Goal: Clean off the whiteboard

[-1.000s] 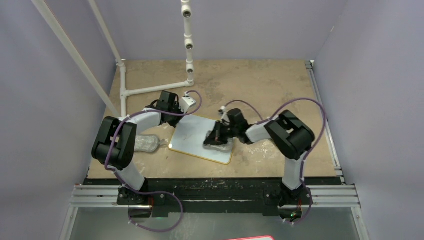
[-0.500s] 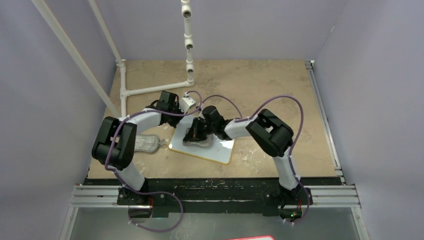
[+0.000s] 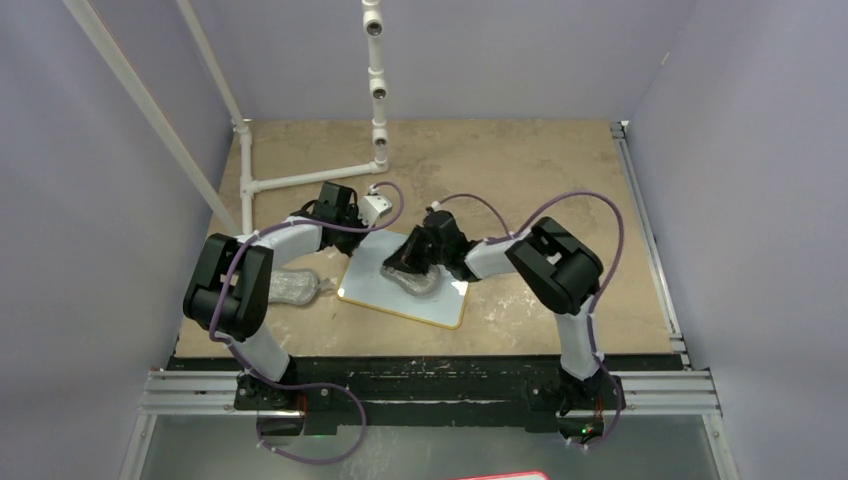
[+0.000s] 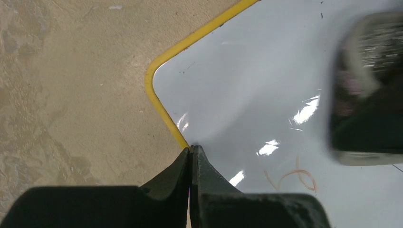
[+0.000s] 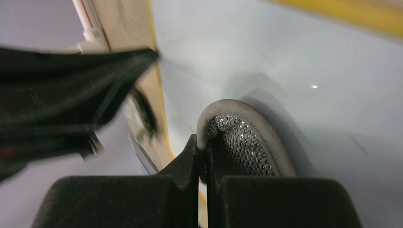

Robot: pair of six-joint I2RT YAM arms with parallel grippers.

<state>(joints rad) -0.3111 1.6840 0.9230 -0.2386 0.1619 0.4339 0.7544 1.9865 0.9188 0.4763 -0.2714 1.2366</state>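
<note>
We pin whiteboard (image 3: 372, 282) at rim, left claw (image 4: 191, 153) closed; right claw (image 5: 203, 145) clamps pad (image 5: 247, 142). Whiteboard seems light, stiff, slick: hold edge.

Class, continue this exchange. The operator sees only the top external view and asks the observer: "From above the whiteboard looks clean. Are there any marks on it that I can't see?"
Observer: Yes. The left wrist view shows a faint red loop on the whiteboard, close to the left gripper.
Operator: Is that gripper clamping the board?
Observer: No. It is shut on nothing, with its tips at the yellow rim.
Operator: What is under the right gripper?
Observer: In the right wrist view, the right gripper is shut on a folded grey pad, which curls against the white surface.
</note>
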